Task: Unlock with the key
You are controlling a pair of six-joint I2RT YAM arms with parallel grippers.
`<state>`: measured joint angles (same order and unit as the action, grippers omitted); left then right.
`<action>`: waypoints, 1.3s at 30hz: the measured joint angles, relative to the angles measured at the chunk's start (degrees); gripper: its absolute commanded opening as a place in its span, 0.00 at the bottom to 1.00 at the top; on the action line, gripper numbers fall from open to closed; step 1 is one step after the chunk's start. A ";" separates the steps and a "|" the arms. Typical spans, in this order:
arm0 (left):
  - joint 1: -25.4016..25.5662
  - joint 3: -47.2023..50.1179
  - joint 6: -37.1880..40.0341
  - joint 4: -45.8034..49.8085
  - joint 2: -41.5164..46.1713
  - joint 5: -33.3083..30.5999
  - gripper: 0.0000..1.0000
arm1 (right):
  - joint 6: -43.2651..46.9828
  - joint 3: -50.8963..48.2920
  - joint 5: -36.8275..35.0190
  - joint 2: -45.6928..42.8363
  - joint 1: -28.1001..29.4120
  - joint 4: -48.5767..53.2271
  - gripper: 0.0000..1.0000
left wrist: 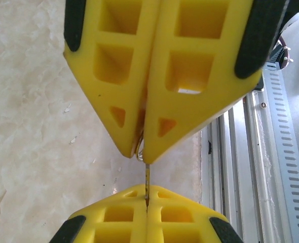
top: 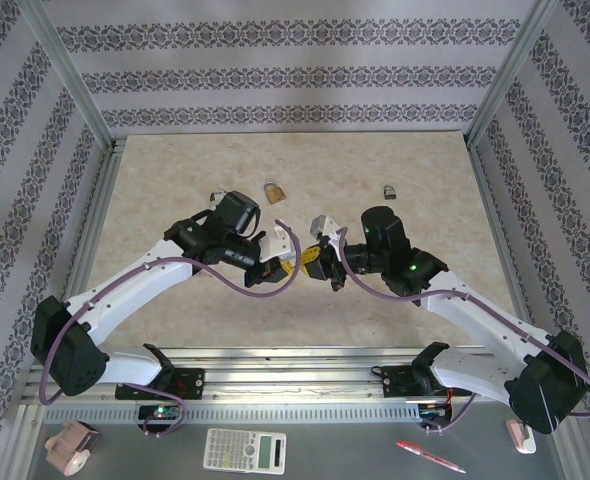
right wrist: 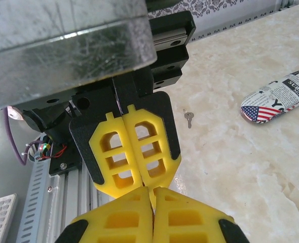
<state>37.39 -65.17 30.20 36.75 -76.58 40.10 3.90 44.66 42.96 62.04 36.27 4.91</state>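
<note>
The key (left wrist: 147, 181) is a thin pale-metal blade spanning the short gap between the two yellow-fingered grippers above the near middle of the table. My left gripper (left wrist: 147, 198) is shut on the blade's tip. My right gripper (left wrist: 141, 152) is shut on the head end, where a small wire ring pokes out. In the top view the left gripper (top: 295, 266) and right gripper (top: 321, 264) meet tip to tip. In the right wrist view the right gripper (right wrist: 154, 191) touches the left gripper (right wrist: 145, 181), and the key is hidden between them.
A brass padlock (top: 273, 190) and a small dark-grey padlock (top: 389, 190) stand at the far side of the table. Another small key (right wrist: 188, 119) and a flag-and-newsprint patterned case (right wrist: 276, 98) lie on the marble top. A metal rail (left wrist: 271, 152) runs along the near edge.
</note>
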 measured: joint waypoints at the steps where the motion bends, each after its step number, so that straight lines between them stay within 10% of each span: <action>1: 0.00 -0.02 0.02 0.04 -0.04 0.02 0.00 | 0.07 0.00 0.02 0.00 -0.02 0.04 0.00; 17: -0.46 0.52 -1.51 -2.34 0.68 1.70 0.02 | 0.35 0.04 -1.14 -1.90 -0.04 0.90 0.00; 31: -6.14 19.76 -23.37 -40.02 12.39 5.44 0.54 | -17.73 -2.99 -9.18 -5.60 -1.25 -4.92 0.00; 39: -8.63 26.95 -42.62 -67.17 11.39 6.14 0.60 | -31.15 -4.24 -13.86 -8.37 -1.55 -10.95 0.00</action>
<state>28.75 -38.22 -12.43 -30.41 -65.19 46.24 -27.24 40.42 29.10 53.67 34.72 -6.04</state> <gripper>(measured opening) 0.592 0.060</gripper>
